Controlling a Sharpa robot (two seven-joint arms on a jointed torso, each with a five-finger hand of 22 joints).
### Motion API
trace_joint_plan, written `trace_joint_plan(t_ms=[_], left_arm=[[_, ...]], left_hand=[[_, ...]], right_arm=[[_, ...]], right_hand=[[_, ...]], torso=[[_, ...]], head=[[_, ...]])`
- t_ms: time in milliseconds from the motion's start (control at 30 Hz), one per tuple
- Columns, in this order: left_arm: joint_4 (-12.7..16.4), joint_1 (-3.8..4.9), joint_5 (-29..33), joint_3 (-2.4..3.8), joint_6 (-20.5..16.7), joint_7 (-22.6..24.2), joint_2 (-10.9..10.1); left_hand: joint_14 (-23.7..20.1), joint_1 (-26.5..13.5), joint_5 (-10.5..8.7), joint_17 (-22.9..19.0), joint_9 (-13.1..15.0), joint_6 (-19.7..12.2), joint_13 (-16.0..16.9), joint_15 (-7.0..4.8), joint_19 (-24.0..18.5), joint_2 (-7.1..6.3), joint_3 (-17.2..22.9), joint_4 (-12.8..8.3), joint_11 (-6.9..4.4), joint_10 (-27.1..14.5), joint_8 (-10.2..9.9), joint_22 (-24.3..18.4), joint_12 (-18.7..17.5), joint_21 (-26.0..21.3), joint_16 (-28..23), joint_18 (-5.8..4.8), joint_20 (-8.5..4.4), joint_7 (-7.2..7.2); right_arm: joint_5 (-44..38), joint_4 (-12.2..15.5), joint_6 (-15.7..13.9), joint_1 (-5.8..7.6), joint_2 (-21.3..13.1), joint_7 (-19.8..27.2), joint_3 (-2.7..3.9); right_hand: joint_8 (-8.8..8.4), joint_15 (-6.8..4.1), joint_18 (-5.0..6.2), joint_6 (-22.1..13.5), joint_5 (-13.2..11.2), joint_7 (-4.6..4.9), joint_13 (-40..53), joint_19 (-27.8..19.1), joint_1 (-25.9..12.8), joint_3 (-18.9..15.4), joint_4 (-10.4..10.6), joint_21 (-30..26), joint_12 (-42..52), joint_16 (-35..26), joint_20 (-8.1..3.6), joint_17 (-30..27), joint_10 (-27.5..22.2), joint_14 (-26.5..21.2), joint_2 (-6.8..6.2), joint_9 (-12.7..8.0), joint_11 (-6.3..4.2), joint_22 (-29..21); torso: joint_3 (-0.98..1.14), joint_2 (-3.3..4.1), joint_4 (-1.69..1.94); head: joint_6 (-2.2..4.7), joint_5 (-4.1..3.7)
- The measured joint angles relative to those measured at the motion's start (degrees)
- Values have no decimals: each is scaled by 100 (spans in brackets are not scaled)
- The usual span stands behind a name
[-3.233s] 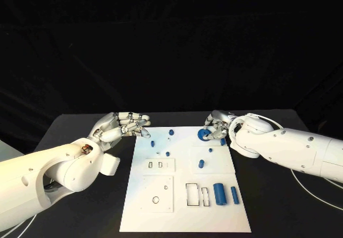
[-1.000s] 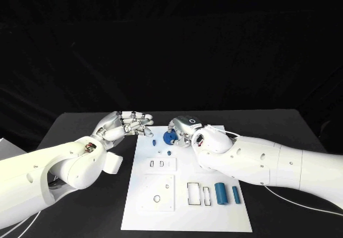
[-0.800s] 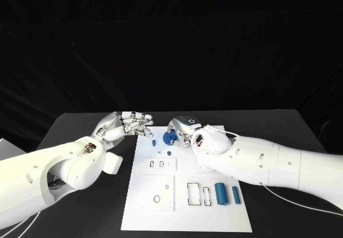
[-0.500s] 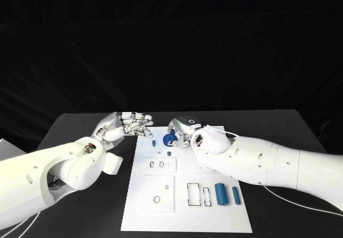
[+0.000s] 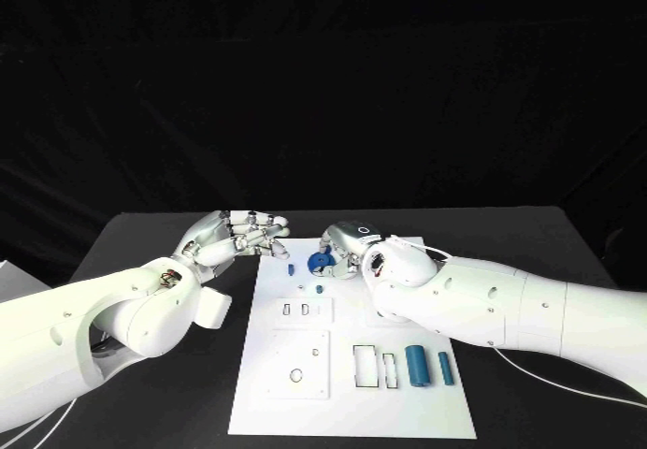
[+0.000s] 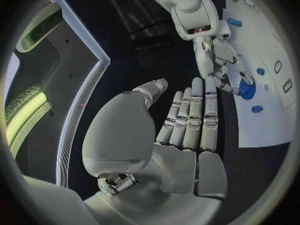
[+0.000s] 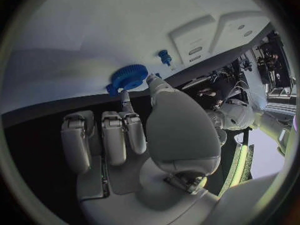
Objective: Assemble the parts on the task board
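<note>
A white task board lies in the middle of the black table. My right hand hovers over the board's far left part and pinches a blue gear between thumb and a finger. In the right wrist view the gear sits at the fingertips of the right hand, close to the board and a small blue peg. My left hand stays beside the board's far left corner, holding nothing. In the left wrist view the left hand has straight fingers, facing the gear.
Two blue cylinders lie at the board's near right, beside rectangular slots. Small blue pegs stand near the gear. Raised white plates with cut-outs sit on the left half.
My right hand has carried the blue gear from the board's far right side over to its far left part; in the last second it barely shifts. The left hand has stayed put.
</note>
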Motion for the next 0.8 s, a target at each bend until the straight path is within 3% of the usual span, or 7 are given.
trace_joint_plan(t_ms=[200,300,400,567,667,800], left_arm=[[-8,0,0,0,1,-5,-2],[-26,0,0,-1,2,-7,-5],[-47,0,-1,-1,2,-8,-11],[-132,0,-1,-1,2,-9,-14],[-176,0,-1,-1,2,-9,-15],[-195,0,-1,-1,2,-8,-20]], left_hand=[[-21,0,0,0,0,0,0,-21,0,0,0,0,0,0,0,0,0,0,0,0,0,0],[-21,0,0,-1,0,0,0,-21,0,0,0,0,0,0,0,-1,0,0,0,0,0,0],[-23,0,0,-1,0,0,0,-19,0,0,0,0,0,0,0,-1,0,0,0,0,0,0],[-42,0,0,-1,0,0,0,-1,1,0,0,0,0,0,0,-1,0,0,0,0,1,0],[-42,0,0,-1,-1,0,0,-1,1,0,0,0,0,0,0,-1,0,0,0,0,1,0],[-42,0,0,-1,-1,0,0,-1,1,0,0,0,0,0,0,-2,0,0,0,0,1,0]], right_arm=[[69,80,-51,-1,-129,23,0],[118,225,-251,-7,-297,72,0],[204,435,-565,-4,-527,168,17],[451,909,-963,97,-1015,380,72],[668,1158,-1022,201,-1399,488,99],[1013,1359,-952,300,-1884,633,110]], right_hand=[[0,0,0,69,181,-5,0,0,-14,19,-19,0,0,0,0,0,0,0,16,20,0,-1],[1,0,0,69,188,-5,0,0,18,25,-25,0,0,0,0,0,0,0,44,21,0,-1],[-55,0,0,57,188,7,-1,0,95,25,-25,0,0,0,0,-1,0,0,-33,6,0,-1],[-104,0,0,13,89,50,-1,0,109,25,-25,0,0,0,0,0,0,0,-47,-10,0,-1],[-104,0,0,13,89,50,-1,0,126,25,-25,0,0,0,-1,4,0,0,-52,-10,0,-2],[-128,0,0,13,99,50,-1,0,491,120,-99,0,0,0,-1,4,0,0,-47,-10,0,-2]], torso=[[1,-3,-1],[2,-10,-8],[4,-15,-21],[13,-32,-48],[23,-47,-68],[30,-65,-98]], head=[[-1,1],[4,8],[16,15],[38,16],[48,7],[52,-18]])
